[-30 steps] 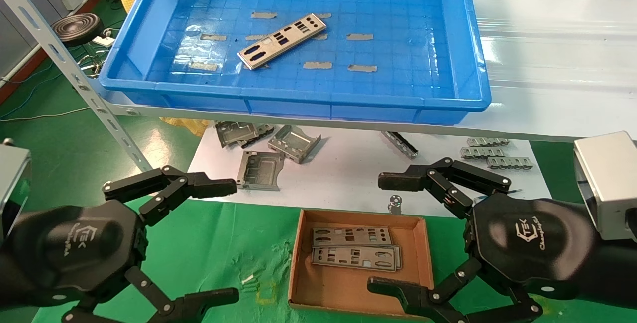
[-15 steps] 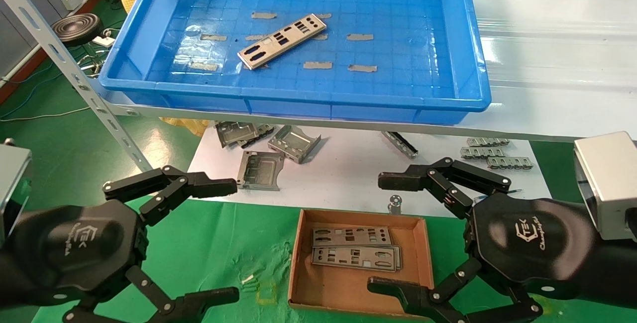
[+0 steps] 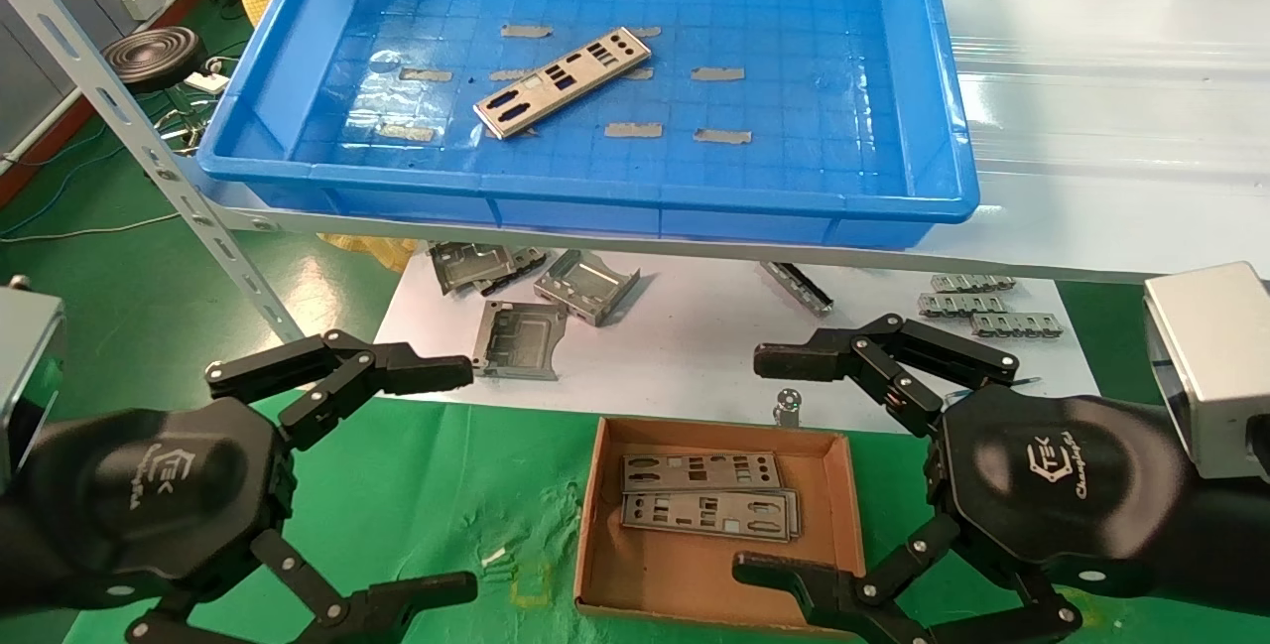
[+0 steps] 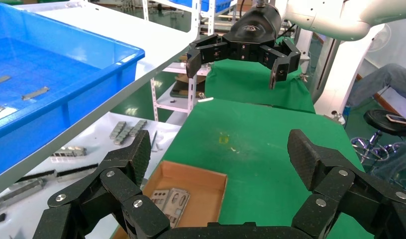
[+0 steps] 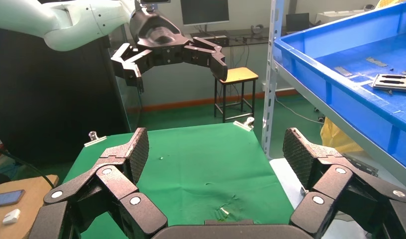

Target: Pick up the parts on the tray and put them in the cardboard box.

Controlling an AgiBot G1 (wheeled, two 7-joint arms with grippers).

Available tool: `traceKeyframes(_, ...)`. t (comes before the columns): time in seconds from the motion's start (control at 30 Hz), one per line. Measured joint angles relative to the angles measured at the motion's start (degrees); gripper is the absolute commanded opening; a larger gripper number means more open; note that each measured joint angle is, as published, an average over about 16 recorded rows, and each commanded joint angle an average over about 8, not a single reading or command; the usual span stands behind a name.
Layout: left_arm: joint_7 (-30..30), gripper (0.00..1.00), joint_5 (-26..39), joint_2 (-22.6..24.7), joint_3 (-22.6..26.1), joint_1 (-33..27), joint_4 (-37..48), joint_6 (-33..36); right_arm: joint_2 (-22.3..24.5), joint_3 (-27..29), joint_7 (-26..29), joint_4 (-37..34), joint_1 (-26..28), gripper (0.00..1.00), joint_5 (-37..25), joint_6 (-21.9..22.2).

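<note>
Nothing has changed over the last second: both my arms hang where they were, and no part has moved. I read this as a pause between one drop and the next reach.

My left gripper (image 3: 397, 475) hovers on the near left, over the green cloth (image 3: 446, 495), its black fingers spread wide and holding nothing. My right gripper (image 3: 784, 465) hovers on the near right, over the right edge of the small shallow brown cardboard box (image 3: 595, 515), also spread wide and empty.

Inside that box, three thin flat silver-grey metal plates with punched cutouts (image 3: 706, 492) lie together, two of them stacked, toward its far side.

Farther away and higher, on a white shelf (image 3: 1091, 128), sits the large bright blue plastic tray with a square-grid floor (image 3: 933, 98). One more punched silver-grey plate (image 3: 562, 81) lies on its floor, left of centre, turned at a slant. Small plain grey tape strips (image 3: 717, 73) are scattered around it; those stay.

On white paper between tray and box lie boxy folded grey metal brackets (image 3: 585, 285), not part of my job.

So I judge three plates delivered and one left. Next I must reach up and far into the tray.
</note>
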Motion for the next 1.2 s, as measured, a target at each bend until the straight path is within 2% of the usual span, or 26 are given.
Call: traceKeyframes(1.2,0.0,1.00,0.0,0.0,0.0,0.0,0.0,0.0,0.0,0.0,0.0,0.0,0.0,1.00,0.0,0.0)
